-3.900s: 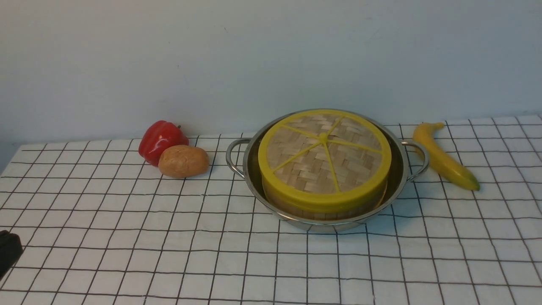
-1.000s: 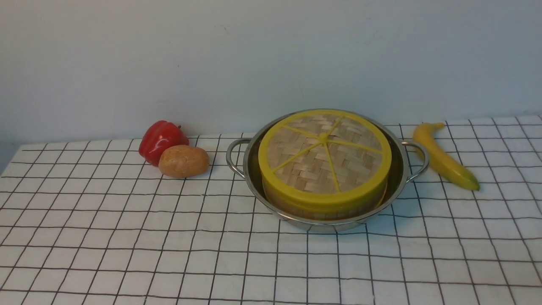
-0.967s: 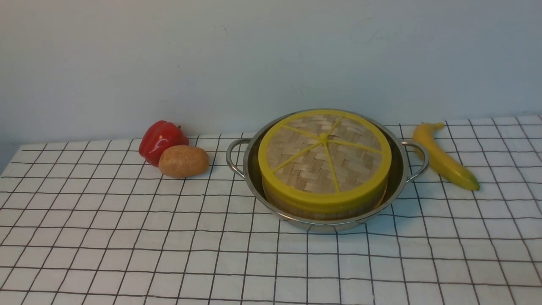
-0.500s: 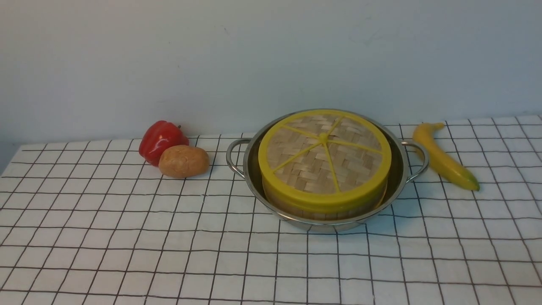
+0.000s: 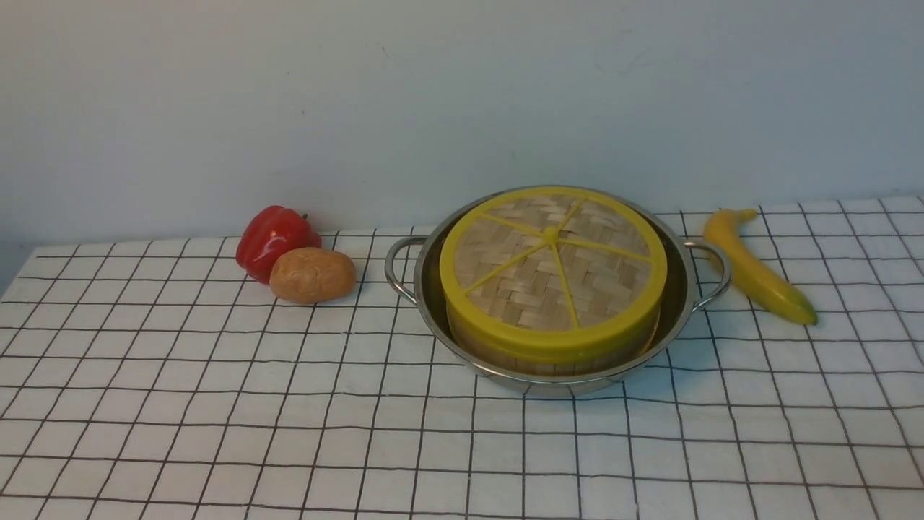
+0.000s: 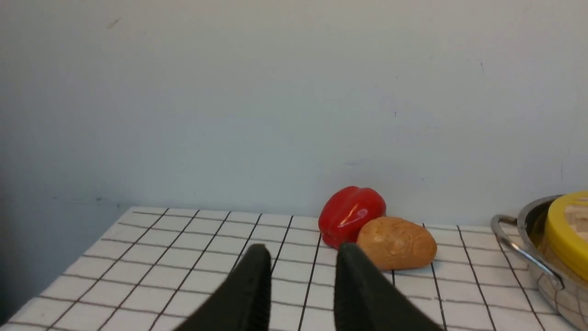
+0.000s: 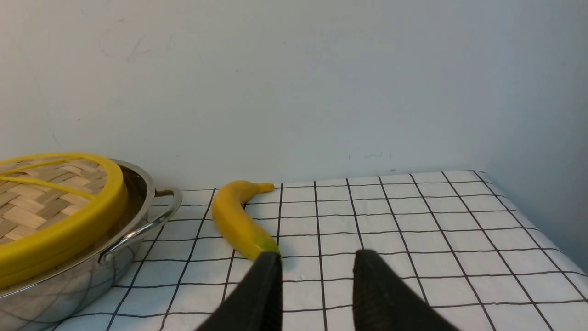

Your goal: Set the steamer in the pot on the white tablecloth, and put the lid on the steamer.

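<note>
Lidded steamer sits in the pot; both grippers hang back, parted and empty.

The lid (image 5: 553, 267) lies flat on the steamer (image 5: 556, 354), which sits inside the pot (image 5: 433, 289) near the back edge of the white tablecloth (image 5: 216, 433), right of its middle. The left gripper (image 6: 301, 280) hangs over the cloth's left side, jaws apart on nothing, with the red bell pepper (image 6: 351, 214) and potato (image 6: 396, 242) between it and the pot's left handle. The right gripper (image 7: 317, 285) hangs over the right side, jaws likewise apart and empty, the pot lying to its left past the banana (image 7: 236, 218). By my reckoning, nothing remains to grasp. Neither arm shows in the front view; the steamer's contents are hidden under the lid, and each wrist view cuts the pot off.
</note>
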{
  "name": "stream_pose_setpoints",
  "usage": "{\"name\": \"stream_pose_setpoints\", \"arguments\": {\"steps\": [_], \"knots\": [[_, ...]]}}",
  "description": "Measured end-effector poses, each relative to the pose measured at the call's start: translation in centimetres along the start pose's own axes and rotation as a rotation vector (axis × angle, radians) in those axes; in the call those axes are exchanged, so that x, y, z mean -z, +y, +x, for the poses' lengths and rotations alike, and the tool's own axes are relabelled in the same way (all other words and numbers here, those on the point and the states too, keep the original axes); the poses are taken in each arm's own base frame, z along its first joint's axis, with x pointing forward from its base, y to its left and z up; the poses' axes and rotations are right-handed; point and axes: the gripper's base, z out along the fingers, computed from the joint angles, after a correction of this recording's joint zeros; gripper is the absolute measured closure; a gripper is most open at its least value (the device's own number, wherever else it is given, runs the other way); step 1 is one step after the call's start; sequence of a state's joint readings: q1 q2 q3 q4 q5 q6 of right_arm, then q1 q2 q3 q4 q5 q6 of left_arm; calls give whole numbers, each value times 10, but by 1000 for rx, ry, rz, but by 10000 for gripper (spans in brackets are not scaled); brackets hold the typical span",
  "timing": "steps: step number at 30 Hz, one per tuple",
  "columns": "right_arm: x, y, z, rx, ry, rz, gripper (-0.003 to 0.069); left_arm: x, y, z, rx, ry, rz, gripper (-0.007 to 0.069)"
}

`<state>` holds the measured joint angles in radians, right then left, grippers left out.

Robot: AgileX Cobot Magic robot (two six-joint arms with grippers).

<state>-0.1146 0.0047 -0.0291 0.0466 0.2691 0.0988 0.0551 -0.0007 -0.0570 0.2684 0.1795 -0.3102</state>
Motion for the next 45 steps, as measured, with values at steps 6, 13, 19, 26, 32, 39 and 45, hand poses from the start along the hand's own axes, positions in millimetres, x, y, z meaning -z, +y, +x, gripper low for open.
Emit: {"name": "stream_pose_setpoints", "arguments": {"steps": [6, 13, 19, 26, 32, 39, 45], "knots": [[0, 0, 0, 0, 0, 0, 419, -3, 0, 23, 27, 82, 3, 413], [0, 0, 0, 0, 0, 0, 419, -3, -1, 25, 83, 100, 8, 403], [0, 0, 0, 0, 0, 0, 419, -3, -1, 25, 86, 101, 9, 403], [0, 0, 0, 0, 0, 0, 419, -3, -1, 25, 86, 102, 9, 403], [0, 0, 0, 0, 0, 0, 419, -3, -1, 25, 86, 102, 9, 403], [0, 0, 0, 0, 0, 0, 419, -3, -1, 25, 84, 103, 9, 395], [0, 0, 0, 0, 0, 0, 419, -3, -1, 25, 84, 102, 9, 382]]}}
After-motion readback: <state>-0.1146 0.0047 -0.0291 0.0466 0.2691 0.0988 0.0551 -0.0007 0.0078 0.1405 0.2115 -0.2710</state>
